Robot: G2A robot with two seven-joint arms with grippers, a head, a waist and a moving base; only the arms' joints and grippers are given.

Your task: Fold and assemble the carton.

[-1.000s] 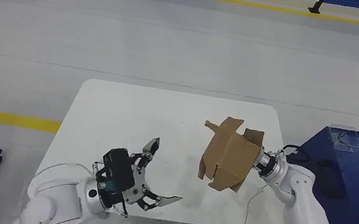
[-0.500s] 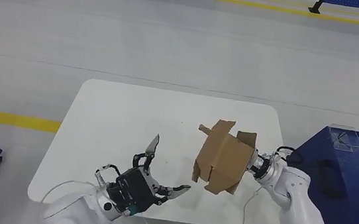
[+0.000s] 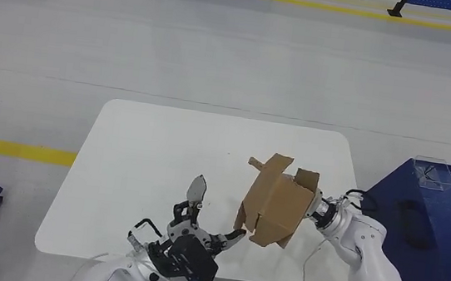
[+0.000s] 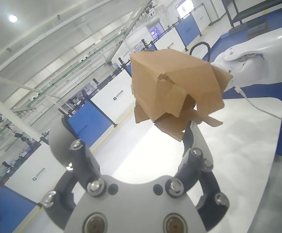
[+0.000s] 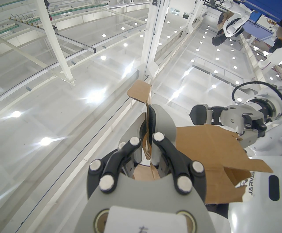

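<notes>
Cardboard carton (image 3: 277, 201) held tilted above the bench (image 3: 148, 157), near its right edge, clamped by one flap in the right gripper's (image 3: 316, 205) jaws. Left gripper (image 3: 215, 213) just beside it, jaws spread wide and empty.

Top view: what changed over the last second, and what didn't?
The left gripper, open, swung toward the carton and now sits close to its loose flaps. The right gripper carried the carton slightly toward it. Unchanged: right gripper shut on a flap, carton off the table, nothing released.
</notes>
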